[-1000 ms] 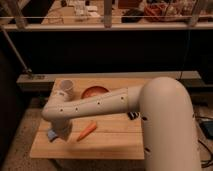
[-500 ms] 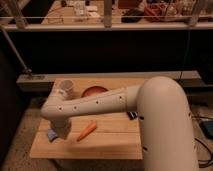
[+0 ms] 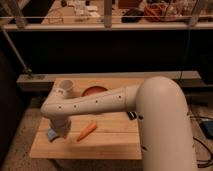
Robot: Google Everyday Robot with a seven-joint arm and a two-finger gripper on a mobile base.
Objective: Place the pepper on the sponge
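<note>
The pepper (image 3: 87, 131), a slender orange-red vegetable, lies on the wooden table (image 3: 115, 142) near its front, slanting up to the right. The sponge (image 3: 52, 134), a light-blue pad, shows only as a small corner at the table's front left, mostly hidden by the arm. The gripper (image 3: 62, 131) hangs at the end of the white arm, low over the table, just right of the sponge and left of the pepper. It sits beside the pepper, apart from it.
A white cup (image 3: 66, 88) stands at the table's back left. An orange plate (image 3: 95, 92) lies behind the arm near the back middle. The thick white arm (image 3: 160, 115) fills the right side. A pale ledge (image 3: 35, 77) runs behind the table.
The arm's wrist has barely moved. The pepper and sponge lie where they were.
</note>
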